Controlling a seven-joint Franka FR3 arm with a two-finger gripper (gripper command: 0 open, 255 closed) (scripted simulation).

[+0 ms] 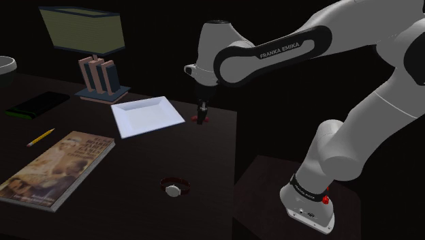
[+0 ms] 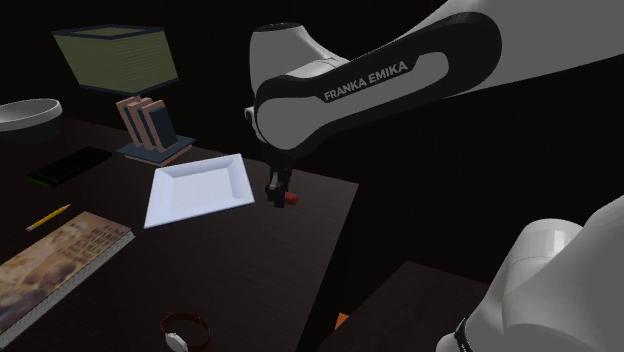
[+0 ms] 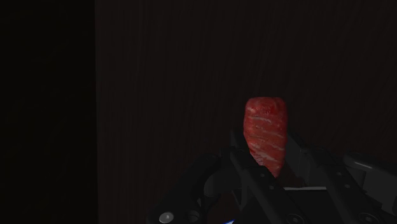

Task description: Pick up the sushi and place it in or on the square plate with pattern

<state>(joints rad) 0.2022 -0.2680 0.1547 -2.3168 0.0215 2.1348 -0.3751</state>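
step: grasp made, lift due, by my read | claw (image 1: 201,115) clenched on salmon sushi (image 3: 266,127), low by the desk (image 1: 204,160) edge nearest the stand | next: raise clear, carry to white square plate (image 1: 146,114) nearby, release

sushi (image 1: 204,120) right of plate (image 1: 147,116), shoulder view | watch (image 1: 175,188) before plate | magazine (image 1: 58,167) left of watch

The arm (image 1: 286,51) bears "FRANKA EMIKA" (white letters on its dark forearm band).
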